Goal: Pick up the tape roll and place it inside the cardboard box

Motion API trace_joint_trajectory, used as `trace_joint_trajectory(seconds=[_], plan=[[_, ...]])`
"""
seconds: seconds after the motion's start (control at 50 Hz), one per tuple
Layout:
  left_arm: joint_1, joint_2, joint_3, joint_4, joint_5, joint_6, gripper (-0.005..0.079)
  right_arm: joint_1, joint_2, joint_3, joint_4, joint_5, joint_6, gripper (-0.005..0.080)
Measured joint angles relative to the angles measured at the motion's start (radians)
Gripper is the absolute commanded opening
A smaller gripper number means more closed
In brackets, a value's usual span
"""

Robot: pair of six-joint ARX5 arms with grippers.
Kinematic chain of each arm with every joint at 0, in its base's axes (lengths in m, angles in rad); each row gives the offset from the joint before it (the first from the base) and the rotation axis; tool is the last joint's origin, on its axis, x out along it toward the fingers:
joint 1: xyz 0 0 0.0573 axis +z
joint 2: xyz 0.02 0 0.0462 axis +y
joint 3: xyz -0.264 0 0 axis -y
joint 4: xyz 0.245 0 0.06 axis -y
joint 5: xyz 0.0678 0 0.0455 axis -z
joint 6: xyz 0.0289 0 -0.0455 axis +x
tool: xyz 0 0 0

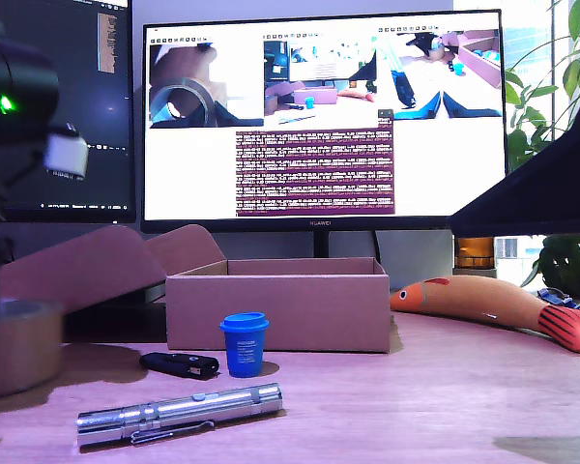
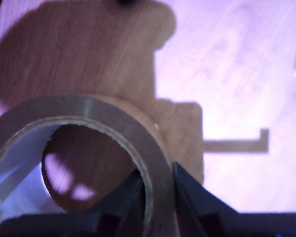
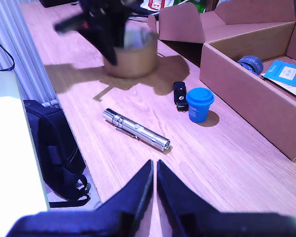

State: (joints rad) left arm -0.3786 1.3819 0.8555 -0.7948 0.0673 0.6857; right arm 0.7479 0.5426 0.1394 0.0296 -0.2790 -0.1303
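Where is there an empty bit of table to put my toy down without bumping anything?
The widest bare wood lies in front of the orange toy fish, on the exterior view's right of the cardboard box. It is crowded around the blue cup, black key fob and silver flashlight, and my first gripper clamps the tape roll nearby.

The tape roll (image 3: 130,57) is showing brown with a pale rim, the cardboard box (image 1: 278,309) is looking plain brown, the cup (image 1: 244,343) is glowing bright blue, the flashlight (image 1: 179,413) is gleaming silver, and the toy fish (image 1: 498,307) is showing orange with red fins.
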Motion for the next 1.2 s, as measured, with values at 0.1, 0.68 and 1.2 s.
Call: trace_joint_trajectory(seconds=[0.1, 0.68, 1.2], plan=[[-0.014, -0.084, 0.000, -0.002, -0.010, -0.021, -0.0019, 0.000, 0.000, 0.000, 0.017, 0.000, 0.002, -0.0010], [-0.093, -0.314, 0.001, 0.390, 0.213, -0.228, -0.0020, -0.035, 0.000, 0.000, 0.137, 0.292, 0.132, -0.0010], [-0.117, 0.045, 0.102, 0.745, 0.305, -0.294, -0.0020, -0.060, 0.000, 0.000, 0.195, 0.357, 0.130, -0.0010]])
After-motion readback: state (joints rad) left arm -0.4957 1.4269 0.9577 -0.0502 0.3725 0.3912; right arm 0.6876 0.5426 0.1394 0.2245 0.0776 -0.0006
